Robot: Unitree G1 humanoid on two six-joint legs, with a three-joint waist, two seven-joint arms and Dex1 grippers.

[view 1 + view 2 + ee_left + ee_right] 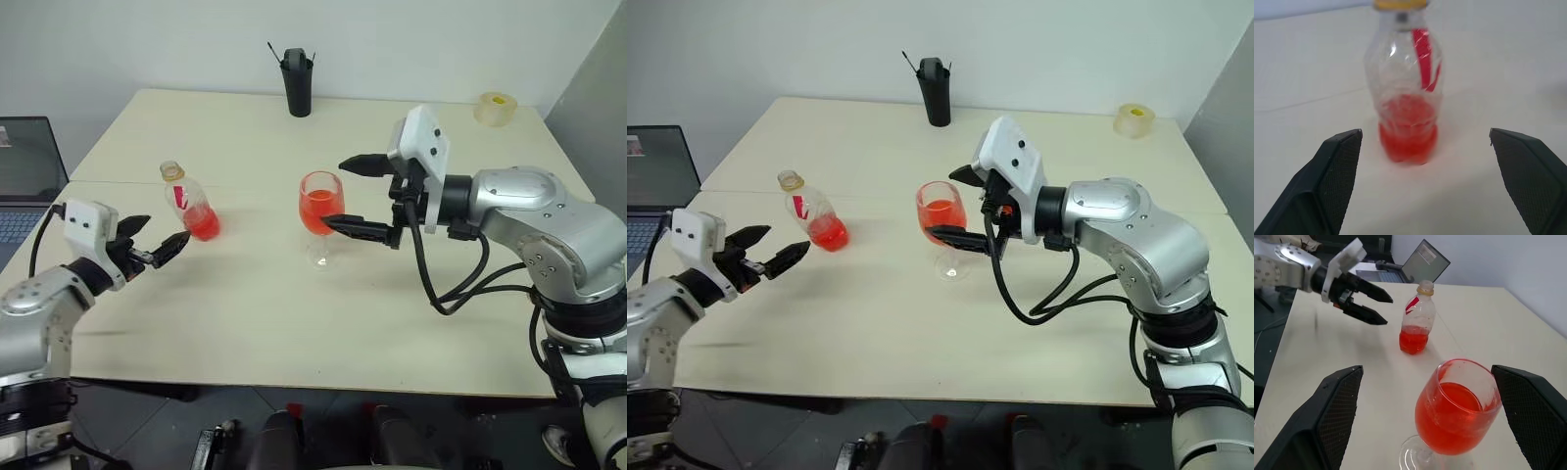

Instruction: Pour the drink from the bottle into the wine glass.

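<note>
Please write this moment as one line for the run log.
bottle: upright, released | wine glass: about half full, red drink | left tool: open, beside bottle | right tool: open around glass

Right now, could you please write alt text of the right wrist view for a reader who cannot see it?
A wine glass about half full of red drink stands on a pale table between the right gripper's open jaws. Beyond it stands a mostly empty bottle, with the left gripper open beside it, not touching.
</note>
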